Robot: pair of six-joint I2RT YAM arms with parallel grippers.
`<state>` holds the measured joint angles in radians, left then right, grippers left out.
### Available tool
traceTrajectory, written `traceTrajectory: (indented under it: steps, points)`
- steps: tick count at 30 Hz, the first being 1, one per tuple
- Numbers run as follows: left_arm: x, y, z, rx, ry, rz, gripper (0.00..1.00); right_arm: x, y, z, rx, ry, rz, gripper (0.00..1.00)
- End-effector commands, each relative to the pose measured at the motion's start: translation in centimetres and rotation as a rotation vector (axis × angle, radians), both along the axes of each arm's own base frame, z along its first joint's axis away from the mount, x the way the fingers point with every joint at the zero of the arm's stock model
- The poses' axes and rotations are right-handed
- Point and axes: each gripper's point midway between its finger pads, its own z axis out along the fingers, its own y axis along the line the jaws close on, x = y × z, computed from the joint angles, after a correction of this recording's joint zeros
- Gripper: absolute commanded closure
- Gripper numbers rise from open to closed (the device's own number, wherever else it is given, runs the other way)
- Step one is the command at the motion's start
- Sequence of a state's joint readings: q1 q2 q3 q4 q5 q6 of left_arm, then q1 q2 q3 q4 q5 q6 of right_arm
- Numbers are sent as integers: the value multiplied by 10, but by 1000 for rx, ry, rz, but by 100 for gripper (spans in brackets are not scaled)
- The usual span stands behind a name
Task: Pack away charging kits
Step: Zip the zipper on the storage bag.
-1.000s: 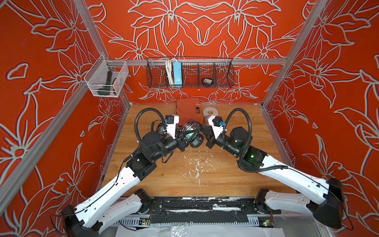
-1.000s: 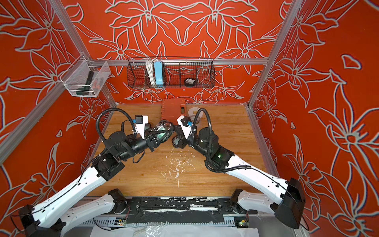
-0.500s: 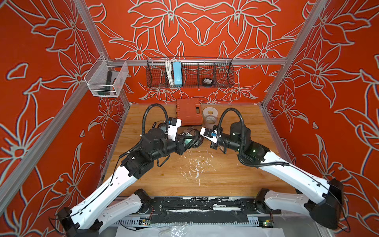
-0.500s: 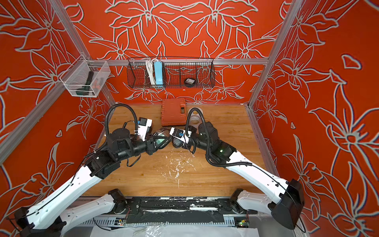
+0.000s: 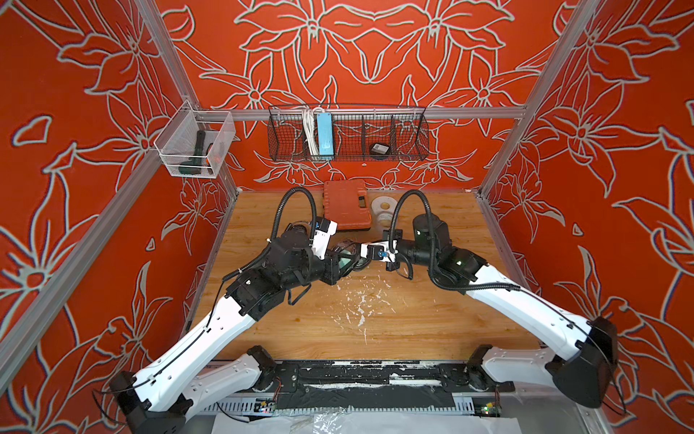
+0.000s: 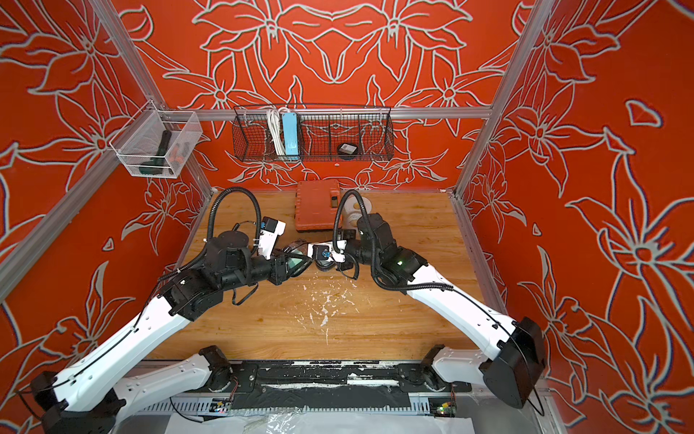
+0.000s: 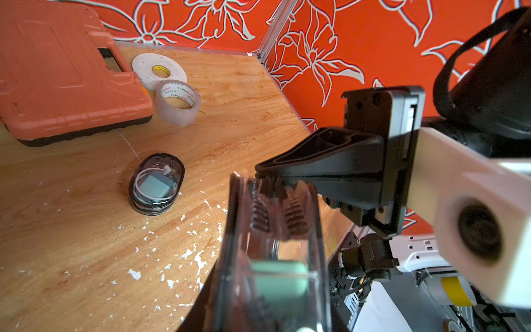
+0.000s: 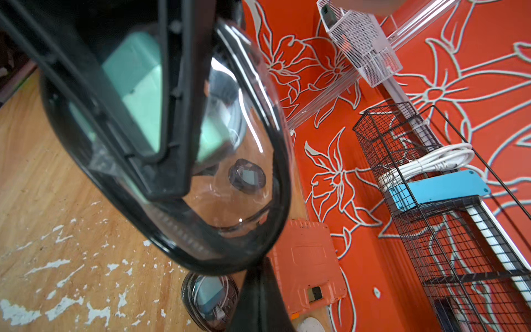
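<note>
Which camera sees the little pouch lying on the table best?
The left wrist view: the pouch on the table lies whole and sharp, with the teal plug and white cable visible inside. The right wrist view shows only part of it, half hidden. In both top views the arms mostly hide it.

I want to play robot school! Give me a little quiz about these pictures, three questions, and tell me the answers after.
1. True or false: the loose pouch on the table is empty.
2. Which thing sits in the wire basket? A) light-blue power strip B) banana C) teddy bear
3. Fill in: the left gripper grips the held pouch, which has a teal ___ inside.
Key: 1 false; 2 A; 3 plug.
</note>
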<state>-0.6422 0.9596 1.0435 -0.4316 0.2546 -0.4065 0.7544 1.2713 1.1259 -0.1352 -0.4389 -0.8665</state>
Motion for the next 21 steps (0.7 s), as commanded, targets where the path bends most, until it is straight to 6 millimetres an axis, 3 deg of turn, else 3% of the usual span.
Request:
traceTrajectory:
  steps: [1,5,11,17,21]
  points:
    - [-13,8,-37,119,113,-23,100,14,-5,36,12,-150,3,100]
    - [-8,5,-58,173,161,-27,100,18,-4,45,19,-213,7,100]
    - [-7,11,-56,195,151,0,100,34,-12,57,17,-234,-34,100]
    - [-4,-3,-65,199,182,-58,100,-11,-1,61,81,-298,216,100]
    - [-2,-15,-85,216,230,-104,100,-25,5,69,117,-300,303,100]
